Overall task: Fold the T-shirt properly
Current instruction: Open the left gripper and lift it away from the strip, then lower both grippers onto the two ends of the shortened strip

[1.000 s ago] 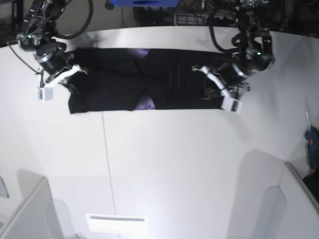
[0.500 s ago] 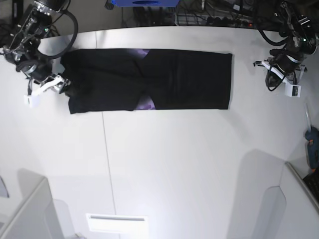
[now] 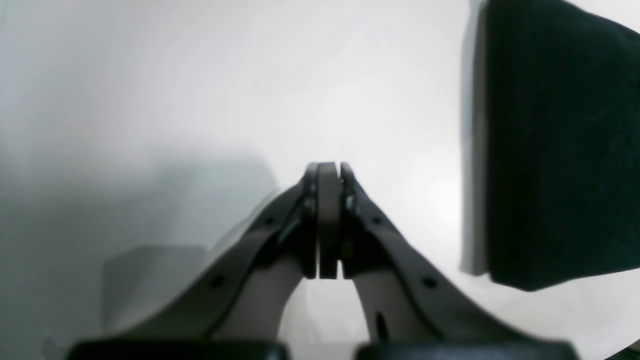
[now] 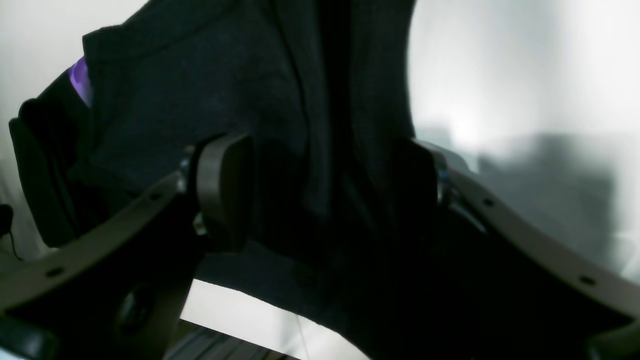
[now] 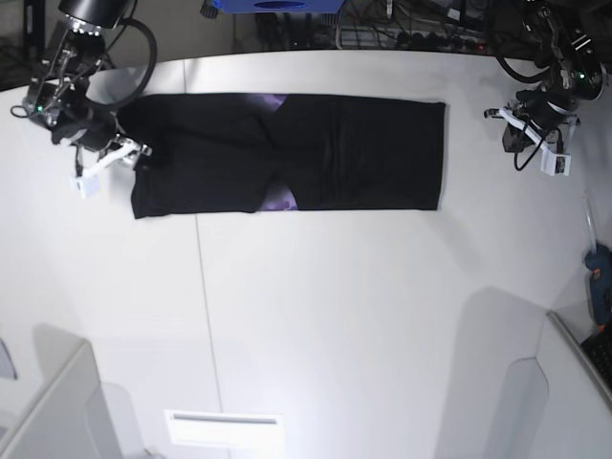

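White table (image 5: pixel 316 316), blue object (image 5: pixel 601 282) at its right edge, blue box (image 5: pixel 277 5) behind.

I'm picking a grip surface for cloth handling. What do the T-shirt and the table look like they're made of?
T-shirt: soft matte black knit cloth, probably cotton; it drapes in folds and shows a fine fuzzy weave in the right wrist view. Table: smooth white hard surface, likely laminate or painted board, with a soft sheen.

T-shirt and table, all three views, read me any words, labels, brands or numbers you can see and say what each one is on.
No readable text in any view.
T-shirt: only a purple patch of print shows, no letters.
Table: bare white, no markings.
Blue object at the far edge: no legible label.
Grippers: no readable marks.
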